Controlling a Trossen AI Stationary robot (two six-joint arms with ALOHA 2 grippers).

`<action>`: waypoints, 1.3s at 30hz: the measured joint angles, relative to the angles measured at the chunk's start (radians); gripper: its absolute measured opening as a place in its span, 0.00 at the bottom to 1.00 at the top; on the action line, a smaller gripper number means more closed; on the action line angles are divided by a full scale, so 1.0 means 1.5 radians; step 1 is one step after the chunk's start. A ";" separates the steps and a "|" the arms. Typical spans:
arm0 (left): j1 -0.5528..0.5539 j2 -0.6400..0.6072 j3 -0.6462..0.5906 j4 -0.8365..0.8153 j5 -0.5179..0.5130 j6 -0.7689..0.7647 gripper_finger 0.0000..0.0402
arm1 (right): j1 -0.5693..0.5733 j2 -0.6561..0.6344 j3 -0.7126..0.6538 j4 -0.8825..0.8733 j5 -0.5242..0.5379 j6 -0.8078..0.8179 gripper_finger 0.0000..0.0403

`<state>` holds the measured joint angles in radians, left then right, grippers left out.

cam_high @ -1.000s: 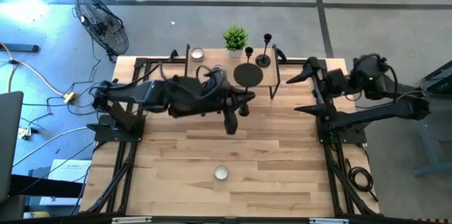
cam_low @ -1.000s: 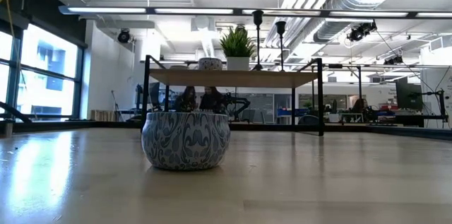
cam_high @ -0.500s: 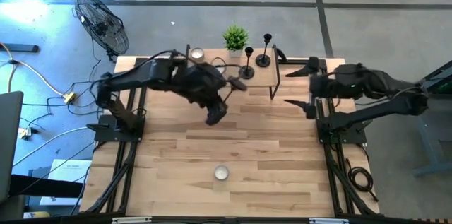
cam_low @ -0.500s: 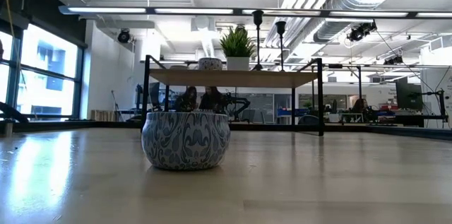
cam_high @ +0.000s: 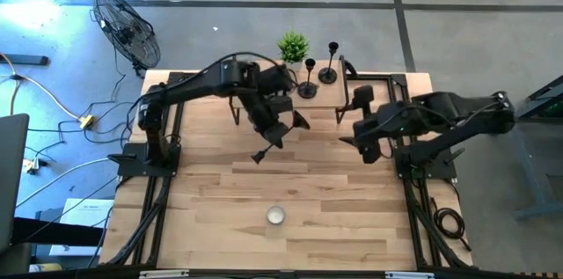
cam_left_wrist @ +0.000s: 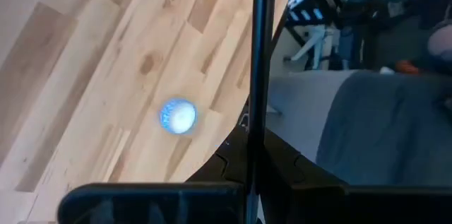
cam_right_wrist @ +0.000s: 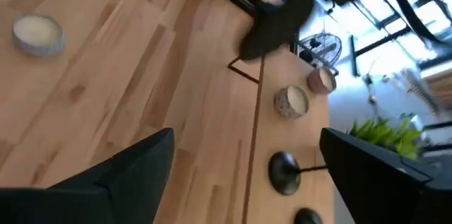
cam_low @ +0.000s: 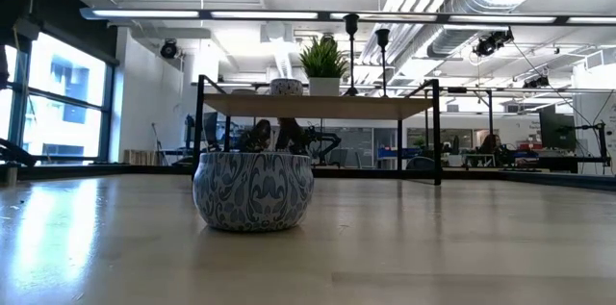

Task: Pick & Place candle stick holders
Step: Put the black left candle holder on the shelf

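Two candle stick holders (cam_high: 317, 75) on shelf (cam_high: 330, 96) at table's (cam_high: 220, 200) far edge; candle (cam_high: 276, 216) near front.

Left arm (cam_high: 198, 85): matte black throughout, built of rounded tubular links joined by bulkier cylindrical joint housings; no markings legible. Base sat on a black open metal frame (cam_high: 145, 160) at the table's 9 o'clock edge. Thin dark cable looped along the upper link.

Right arm (cam_high: 457, 112): same matte black finish, chunkier housings near the shoulder, mounted on a matching black frame (cam_high: 427, 165) at the 3 o'clock edge. Black cable coiled on the table top beside its frame.

Right gripper's fingers (cam_right_wrist: 127, 171): flat, dark, wedge-shaped slabs with plain faces.
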<state>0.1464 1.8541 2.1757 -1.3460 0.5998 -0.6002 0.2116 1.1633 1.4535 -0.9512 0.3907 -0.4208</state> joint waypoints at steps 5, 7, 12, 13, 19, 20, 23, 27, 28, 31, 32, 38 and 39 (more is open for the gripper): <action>0.034 0.008 0.000 0.007 0.046 -0.007 0.01 | 0.052 0.038 0.042 -0.012 0.061 -0.023 0.83; 0.039 0.018 0.001 0.020 0.064 -0.014 0.01 | 0.065 0.048 0.053 -0.012 0.083 -0.031 0.83; 0.042 0.047 0.000 0.099 0.140 -0.043 0.01 | 0.087 0.072 0.068 -0.010 0.125 -0.070 0.83; 0.042 0.052 0.000 0.119 0.154 -0.055 0.01 | 0.088 0.078 0.069 -0.008 0.131 -0.079 0.83; 0.042 0.073 0.000 0.253 0.211 -0.115 0.01 | 0.087 0.114 0.069 0.021 0.137 -0.132 0.83; 0.042 0.073 0.000 0.264 0.215 -0.124 0.01 | 0.087 0.120 0.069 0.022 0.137 -0.140 0.83; 0.042 0.073 0.000 0.287 0.216 -0.139 0.01 | 0.086 0.134 0.069 0.029 0.137 -0.144 0.83; 0.042 0.073 0.000 0.282 0.191 -0.147 0.01 | 0.086 0.143 0.069 0.032 0.140 -0.144 0.83; 0.042 0.073 0.000 0.282 0.190 -0.147 0.01 | 0.086 0.143 0.069 0.038 0.141 -0.144 0.83; 0.041 0.073 0.000 0.282 0.187 -0.147 0.01 | 0.086 0.142 0.069 0.054 0.155 -0.145 0.83; 0.041 0.074 0.000 0.282 0.185 -0.147 0.01 | 0.086 0.142 0.069 0.058 0.160 -0.144 0.83; 0.036 0.084 -0.001 0.287 0.180 -0.168 0.01 | 0.081 0.151 0.069 0.073 0.163 -0.147 0.81; 0.033 0.085 0.000 0.289 0.181 -0.168 0.01 | 0.080 0.155 0.069 0.071 0.162 -0.148 0.80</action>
<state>0.1952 1.9814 2.1760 -0.9129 0.8713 -0.8516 0.3321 1.3960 1.5570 -0.8446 0.6344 -0.6425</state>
